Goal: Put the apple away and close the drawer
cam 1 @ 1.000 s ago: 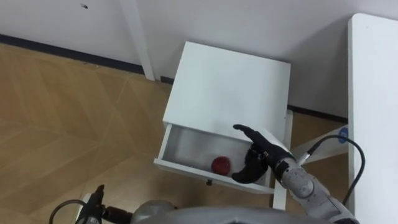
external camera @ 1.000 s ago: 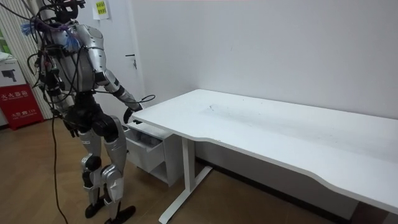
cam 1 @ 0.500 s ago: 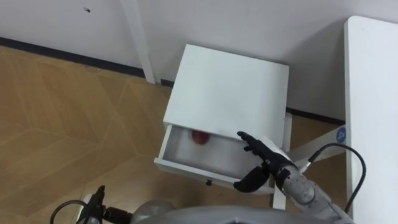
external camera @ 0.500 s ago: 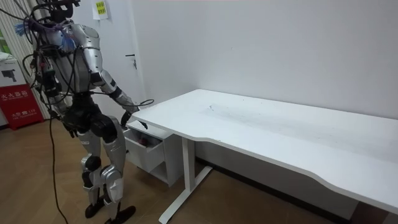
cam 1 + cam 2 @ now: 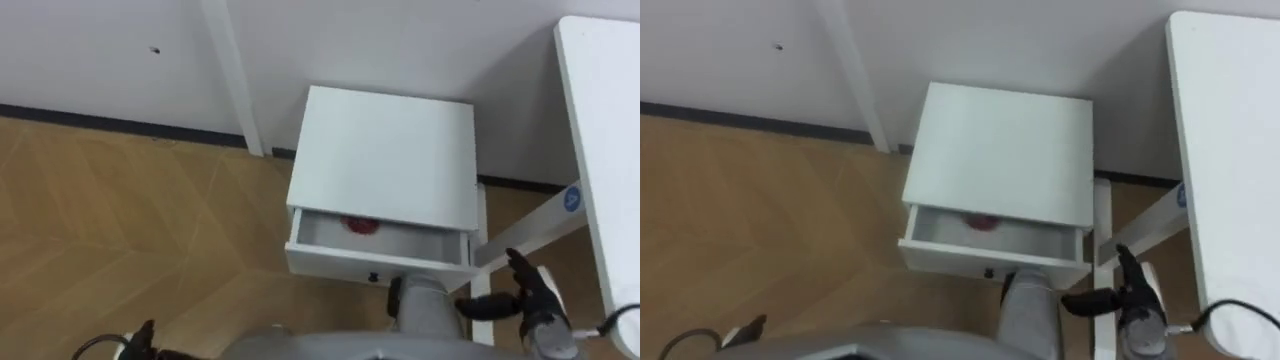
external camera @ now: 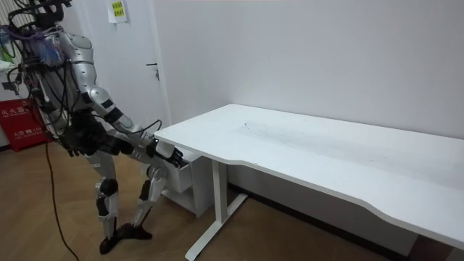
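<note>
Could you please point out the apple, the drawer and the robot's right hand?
apple (image 5: pixel 360 226): left eye view, on its visible red top.
drawer (image 5: pixel 330 262): left eye view, on its white front panel.
right hand (image 5: pixel 530 293): left eye view, on the middle of the hand.

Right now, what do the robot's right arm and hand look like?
The right hand has black fingers and a white patch at its back, on a silver-grey metal wrist. A thin dark cable curves near the forearm. In the room view the arm is silver with black segments toward the hand.
</note>
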Tool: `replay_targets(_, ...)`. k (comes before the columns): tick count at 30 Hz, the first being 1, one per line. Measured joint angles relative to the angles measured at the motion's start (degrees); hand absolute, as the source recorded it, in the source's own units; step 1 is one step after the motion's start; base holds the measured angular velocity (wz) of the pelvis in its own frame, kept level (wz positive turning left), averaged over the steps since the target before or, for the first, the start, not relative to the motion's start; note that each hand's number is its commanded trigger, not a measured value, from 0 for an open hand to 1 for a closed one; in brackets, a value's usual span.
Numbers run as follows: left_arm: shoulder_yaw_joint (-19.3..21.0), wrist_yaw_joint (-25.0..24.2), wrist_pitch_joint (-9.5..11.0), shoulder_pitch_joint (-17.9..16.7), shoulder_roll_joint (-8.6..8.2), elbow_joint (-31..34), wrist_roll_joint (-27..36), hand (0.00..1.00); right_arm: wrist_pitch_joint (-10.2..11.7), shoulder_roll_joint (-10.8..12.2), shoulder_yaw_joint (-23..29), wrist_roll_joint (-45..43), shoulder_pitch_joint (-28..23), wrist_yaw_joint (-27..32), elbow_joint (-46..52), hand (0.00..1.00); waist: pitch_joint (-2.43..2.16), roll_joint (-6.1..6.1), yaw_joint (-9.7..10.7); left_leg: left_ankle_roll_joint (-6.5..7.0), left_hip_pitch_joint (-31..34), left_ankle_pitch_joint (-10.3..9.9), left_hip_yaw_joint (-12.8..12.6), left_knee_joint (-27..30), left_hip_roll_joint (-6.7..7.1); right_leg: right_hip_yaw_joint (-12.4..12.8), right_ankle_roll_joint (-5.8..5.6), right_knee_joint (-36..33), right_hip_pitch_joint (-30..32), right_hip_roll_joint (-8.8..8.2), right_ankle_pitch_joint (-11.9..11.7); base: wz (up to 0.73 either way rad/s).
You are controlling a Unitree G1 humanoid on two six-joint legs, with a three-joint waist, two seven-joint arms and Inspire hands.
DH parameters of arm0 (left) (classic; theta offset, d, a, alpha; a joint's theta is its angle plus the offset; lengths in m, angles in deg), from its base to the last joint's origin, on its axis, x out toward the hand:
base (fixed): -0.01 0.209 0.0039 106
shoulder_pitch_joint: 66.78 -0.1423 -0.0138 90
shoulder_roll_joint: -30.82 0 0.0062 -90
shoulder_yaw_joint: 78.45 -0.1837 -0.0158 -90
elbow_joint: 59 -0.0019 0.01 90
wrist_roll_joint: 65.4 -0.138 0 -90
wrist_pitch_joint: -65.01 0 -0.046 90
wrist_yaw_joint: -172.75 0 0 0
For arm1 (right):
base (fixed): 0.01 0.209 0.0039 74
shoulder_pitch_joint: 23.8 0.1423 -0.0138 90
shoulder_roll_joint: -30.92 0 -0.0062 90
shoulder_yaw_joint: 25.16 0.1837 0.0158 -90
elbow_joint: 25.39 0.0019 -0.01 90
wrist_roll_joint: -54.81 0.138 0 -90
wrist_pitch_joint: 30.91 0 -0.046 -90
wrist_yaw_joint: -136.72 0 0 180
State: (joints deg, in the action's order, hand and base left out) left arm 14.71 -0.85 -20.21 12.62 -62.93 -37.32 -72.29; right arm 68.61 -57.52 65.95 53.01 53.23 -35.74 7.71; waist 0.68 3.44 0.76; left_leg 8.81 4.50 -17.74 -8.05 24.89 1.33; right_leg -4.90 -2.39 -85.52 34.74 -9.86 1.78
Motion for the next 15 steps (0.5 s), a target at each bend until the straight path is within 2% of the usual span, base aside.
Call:
replay_targets(1,0.02,0.00,-0.60,-0.72,0.01,0.20,-0.04,0.00,-1.09,0.10,-0.12,1.61,-0.04,-0.15,-1.55,0.00,0.11,0.14,0.46,0.24,-0.23,0.05,0.26,-0.02,0.40,-0.24,-0.51,5.58,-2.63,0.00,1.42,0.15)
replay_targets(2,0.07,0.02,-0.79,-1.78,0.07,0.33,-0.14,0.00,-2.16,0.27,-0.13,2.70,-0.23,-0.21,-2.74,0.00,0.17,0.07,0.53,0.25,-0.75,-0.15,-0.06,-0.20,0.85,-0.24,-1.16,14.23,-6.56,0.13,2.74,0.03)
replay_targets(3,0.04,0.06,-0.91,-2.46,0.07,0.58,-0.14,0.00,-2.53,0.36,-0.18,3.36,-0.25,-0.24,-3.34,0.00,0.14,-0.03,0.52,0.26,-0.94,-0.16,-0.30,-0.31,1.11,-0.30,-1.53,18.93,-8.95,0.20,3.41,-0.17)
replay_targets(4,0.20,0.24,-1.43,-3.42,-0.03,0.88,-0.13,0.00,-3.43,0.44,-0.46,4.01,-0.39,-0.37,-3.88,0.00,0.12,-0.43,0.31,0.30,-1.20,-0.14,-0.92,-0.84,1.69,-0.45,-2.17,28.31,-13.74,0.33,4.90,-0.26)
replay_targets(5,0.56,0.47,-2.32,-3.52,-0.12,0.91,-0.07,0.00,-3.48,0.67,-0.40,4.58,-0.35,-0.56,-4.79,0.00,-0.15,-1.27,0.11,0.29,-1.23,0.03,-1.22,-1.49,2.12,-0.21,-2.70,36.42,-18.34,1.03,6.88,-0.37)
replay_targets(6,0.86,0.89,-2.59,-3.43,-0.06,1.13,0.03,0.00,-3.46,1.15,-0.44,5.73,-0.25,-0.78,-5.18,0.00,0.01,-1.77,-0.64,-0.29,-1.15,0.40,-2.09,-2.36,2.23,0.16,-2.80,44.01,-22.04,2.17,8.89,-0.39)
replay_targets(7,1.06,1.11,-2.71,-3.44,-0.05,1.54,0.10,0.00,-3.42,1.45,-0.46,6.21,-0.15,-0.84,-5.22,0.00,-0.07,-2.33,-1.20,-0.67,-1.19,0.63,-2.60,-2.99,2.24,0.18,-2.72,47.47,-23.60,2.58,9.46,-0.49)
replay_targets(8,1.14,2.05,-2.80,-3.37,-0.03,2.22,0.28,0.00,-3.34,2.15,-0.58,6.45,0.44,-1.03,-5.41,0.00,-0.02,-3.41,-2.01,-1.83,-1.17,1.32,-3.17,-4.37,2.32,-0.21,-2.47,54.36,-26.47,3.43,9.73,-0.38)
replay_targets(9,1.15,2.35,-2.87,-3.08,-0.04,2.39,0.50,0.00,-3.27,2.42,-0.60,6.52,0.74,-1.29,-5.57,0.00,-0.15,-3.78,-2.00,-2.43,-1.18,1.67,-3.35,-5.10,2.32,-0.60,-2.22,57.51,-27.75,3.69,9.77,-0.31)
replay_targets(10,1.16,2.96,-2.91,-2.45,-0.10,2.58,0.51,0.00,-3.18,2.89,-0.53,6.47,1.67,-1.97,-6.54,0.00,-0.32,-4.70,-2.07,-3.50,-1.31,2.30,-3.57,-6.38,2.33,-1.02,-1.45,62.91,-29.88,4.05,9.25,-0.14)
replay_targets(11,1.15,3.29,-2.98,-2.33,-0.10,2.59,0.50,0.00,-3.07,3.23,-0.44,6.39,2.61,-2.79,-8.07,0.00,-0.27,-5.79,-1.96,-4.25,-1.79,2.72,-3.65,-7.50,2.31,-1.21,-0.94,66.93,-31.62,4.76,8.86,-0.11)
replay_targets(13,1.13,3.33,-3.13,-1.89,-0.52,2.60,0.51,0.00,-3.01,3.36,-0.28,6.00,3.07,-3.52,-9.24,0.00,-0.39,-6.28,-1.96,-4.40,-2.71,2.82,-3.64,-8.27,1.63,-1.12,-1.00,71.31,-34.15,5.85,7.58,-0.07)
replay_targets(15,1.04,3.33,-3.27,-0.92,-0.76,2.62,0.66,0.00,-3.01,3.56,-0.39,5.98,3.33,-3.77,-9.81,0.00,-0.39,-6.29,-1.90,-4.39,-3.06,2.83,-3.66,-8.86,0.98,-1.32,-0.55,73.76,-35.35,6.67,6.75,-0.06)
